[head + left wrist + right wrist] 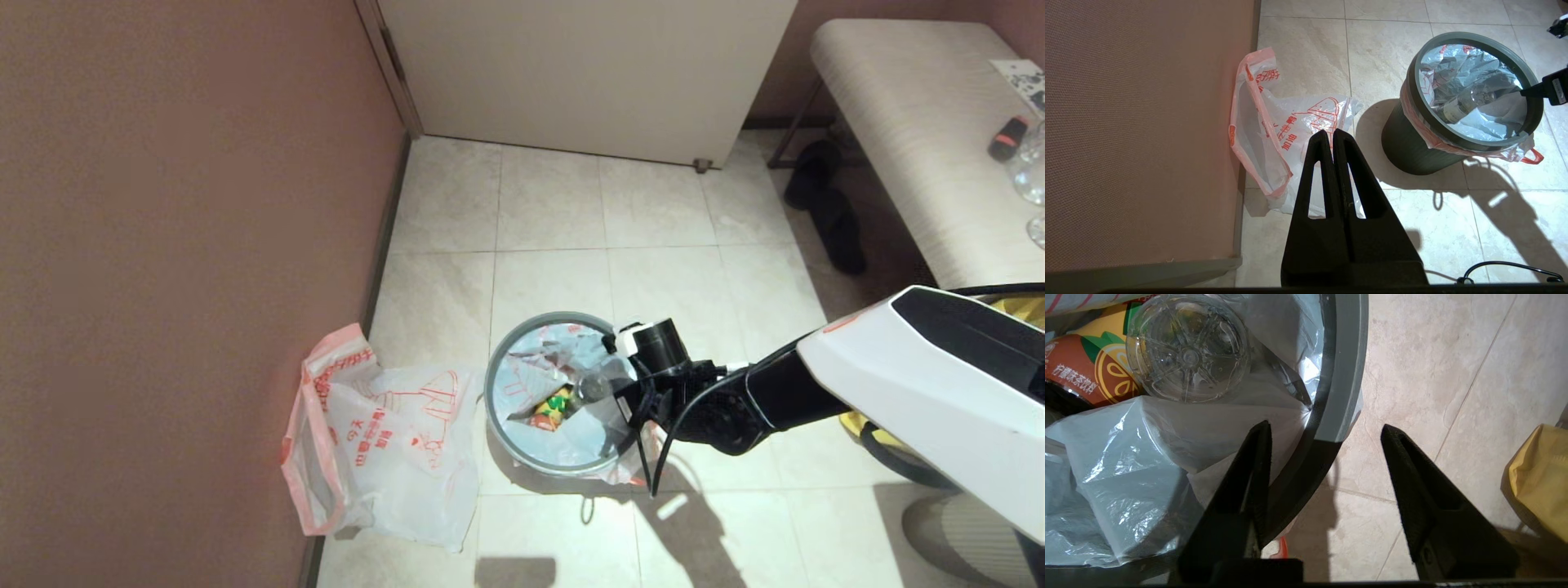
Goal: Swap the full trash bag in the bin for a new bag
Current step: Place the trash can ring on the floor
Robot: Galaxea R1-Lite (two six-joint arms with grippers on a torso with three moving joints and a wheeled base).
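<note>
Full trash bag [563, 392] not yet lifted, seated in bin [1408, 147] under grey ring [1345, 367]. Right gripper [1327, 433] jaws apart, straddling ring. New bag [392, 441] unused, on floor beside wall. Left gripper [1333, 136] jaws together, idle.

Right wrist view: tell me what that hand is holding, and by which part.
Nothing is held. The right hand is open, its fingers straddling the bin's grey ring, one inside over the full trash bag, one outside.

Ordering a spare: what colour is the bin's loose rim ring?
Grey, on the black bin; the ring shows best in the left wrist view.
</note>
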